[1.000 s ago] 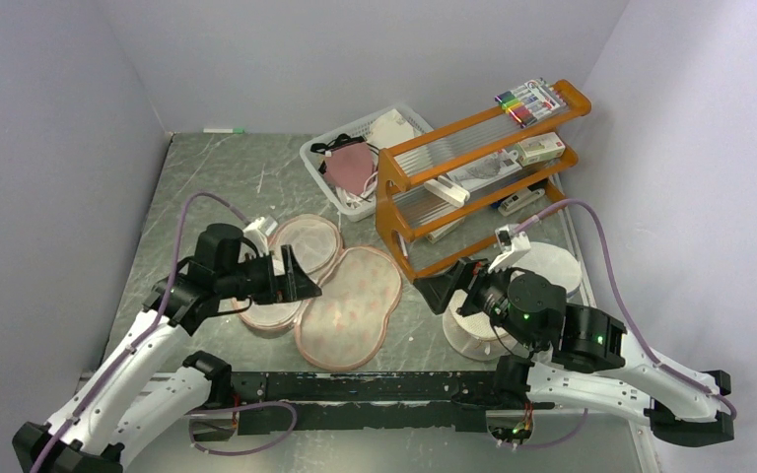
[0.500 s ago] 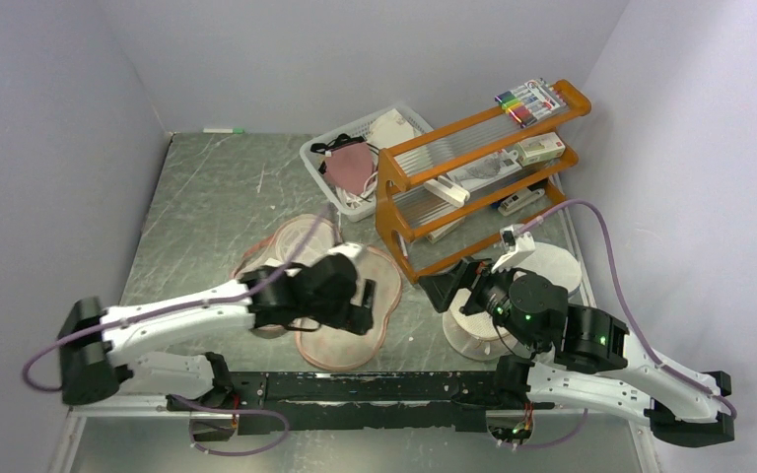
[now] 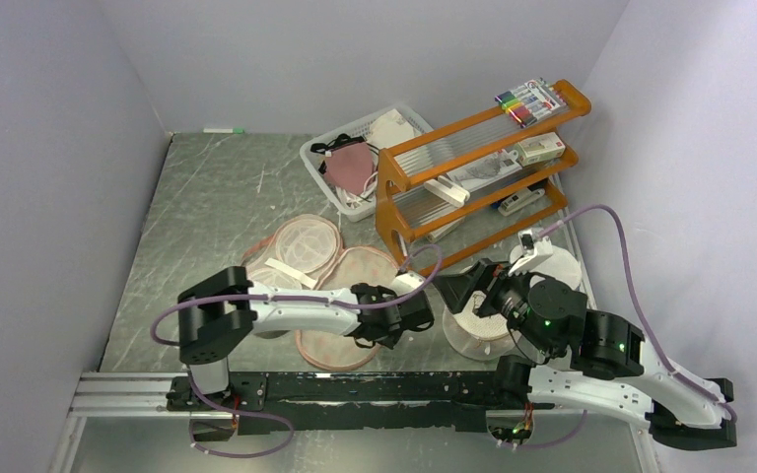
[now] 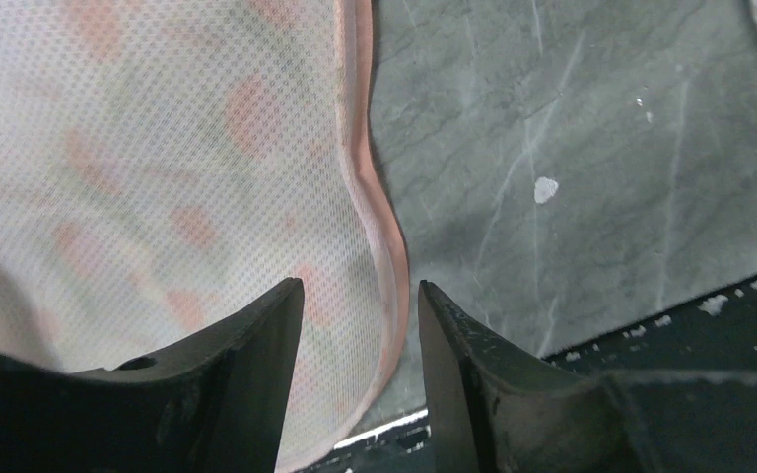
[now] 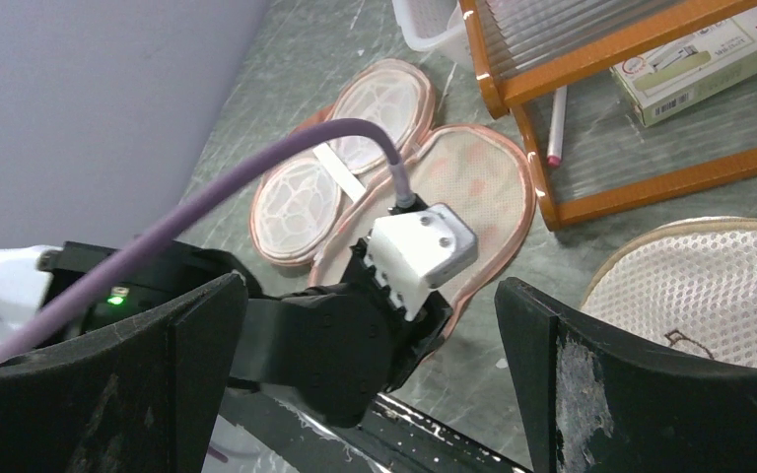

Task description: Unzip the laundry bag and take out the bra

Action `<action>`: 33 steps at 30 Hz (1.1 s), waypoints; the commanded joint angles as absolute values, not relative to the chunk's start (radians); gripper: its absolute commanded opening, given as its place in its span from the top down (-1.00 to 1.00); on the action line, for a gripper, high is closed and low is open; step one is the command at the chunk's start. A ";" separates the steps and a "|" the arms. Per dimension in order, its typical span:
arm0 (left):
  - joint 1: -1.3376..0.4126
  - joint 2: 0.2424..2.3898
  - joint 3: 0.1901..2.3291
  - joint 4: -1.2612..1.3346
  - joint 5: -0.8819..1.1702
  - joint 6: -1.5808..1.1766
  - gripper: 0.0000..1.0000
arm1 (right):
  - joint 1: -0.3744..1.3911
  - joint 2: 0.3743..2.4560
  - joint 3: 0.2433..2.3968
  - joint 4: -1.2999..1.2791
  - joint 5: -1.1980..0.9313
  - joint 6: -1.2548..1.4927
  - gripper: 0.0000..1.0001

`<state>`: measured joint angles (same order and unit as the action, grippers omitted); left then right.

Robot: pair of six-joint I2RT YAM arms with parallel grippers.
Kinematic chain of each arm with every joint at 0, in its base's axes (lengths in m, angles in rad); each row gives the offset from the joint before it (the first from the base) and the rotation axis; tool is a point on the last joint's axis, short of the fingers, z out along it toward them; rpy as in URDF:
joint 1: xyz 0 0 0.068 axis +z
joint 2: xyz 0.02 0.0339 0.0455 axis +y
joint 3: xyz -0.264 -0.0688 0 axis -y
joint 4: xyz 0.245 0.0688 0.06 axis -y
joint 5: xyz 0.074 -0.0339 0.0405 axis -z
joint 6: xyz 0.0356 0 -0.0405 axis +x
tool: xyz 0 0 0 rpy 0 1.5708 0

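Laundry bag [image 3: 360, 274] — left jaws over rim

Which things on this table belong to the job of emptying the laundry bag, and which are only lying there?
For the job:
- flat peach flower-print fabric laundry bag
- left gripper, at the bag's pink rim

Just lying about:
- orange shelf rack
- white plastic basket
- small dusty-pink pouch among cables, lying in the basket
- white round mesh drum
- pack of coloured markers

The laundry bag [image 3: 355, 271] lies left of the rack [image 3: 390, 197]; a pink pouch sits in the basket [image 3: 313, 156] behind
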<state>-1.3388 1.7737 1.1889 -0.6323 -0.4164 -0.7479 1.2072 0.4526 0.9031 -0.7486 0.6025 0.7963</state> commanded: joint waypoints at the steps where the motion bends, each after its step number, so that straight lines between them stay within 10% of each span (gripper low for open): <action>1: -1.335 1.852 1.254 -0.570 -0.428 -0.710 -0.10 | 1.206 0.437 0.935 -0.783 0.632 0.805 -1.00; 9: -1.322 1.907 1.209 -0.509 -0.379 -0.710 0.06 | 1.206 0.420 0.930 -0.787 0.629 0.813 -1.00; 16: -1.291 1.834 1.190 -0.543 -0.384 -0.689 0.83 | 1.207 0.428 0.927 -0.779 0.616 0.816 -1.00; 33: -0.675 1.219 0.955 -0.508 0.305 -0.403 0.86 | 1.207 0.466 0.936 -0.736 0.596 0.800 -1.00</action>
